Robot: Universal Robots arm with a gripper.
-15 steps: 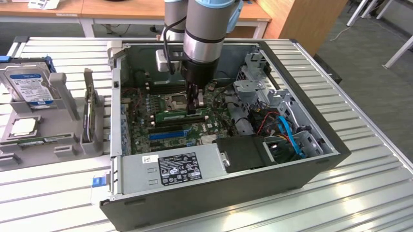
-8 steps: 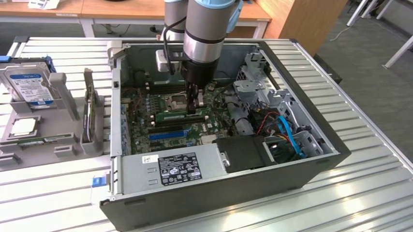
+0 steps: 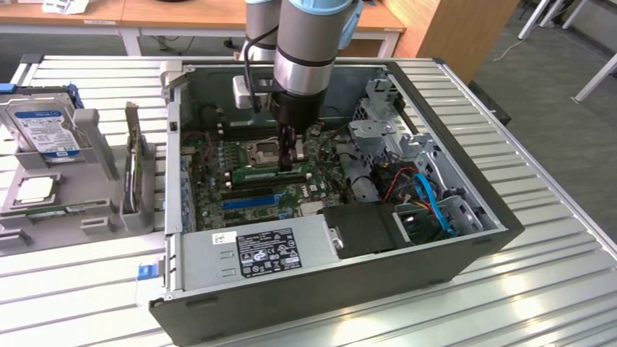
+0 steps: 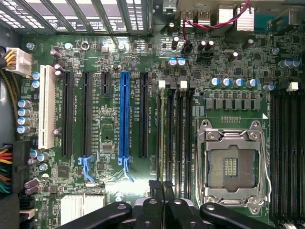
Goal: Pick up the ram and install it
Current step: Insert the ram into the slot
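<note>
Green and thin, the ram lies directly under the gripper, with no sideways offset that I can make out. The black fingers come straight down onto its upper edge, a little toward the stick's 3 o'clock end. They are clenched almost together and, as I judge it, pinch the ram between them. In the exterior view its long axis runs from 9 to 3 o'clock, in line with the black memory slots. In the wrist view it shows edge-on as a thin line over the slot at the edge of that bank. I cannot tell whether it is pressed home or only resting in the slot's mouth.

The motherboard lies flat on the floor of the open computer case. The CPU socket sits just beside the ram at 12 o'clock, and the blue expansion slot is near at 6 o'clock. Room is good: the drive cage at 3 o'clock and the power supply at 6 o'clock stand well apart from the vertical arm.
</note>
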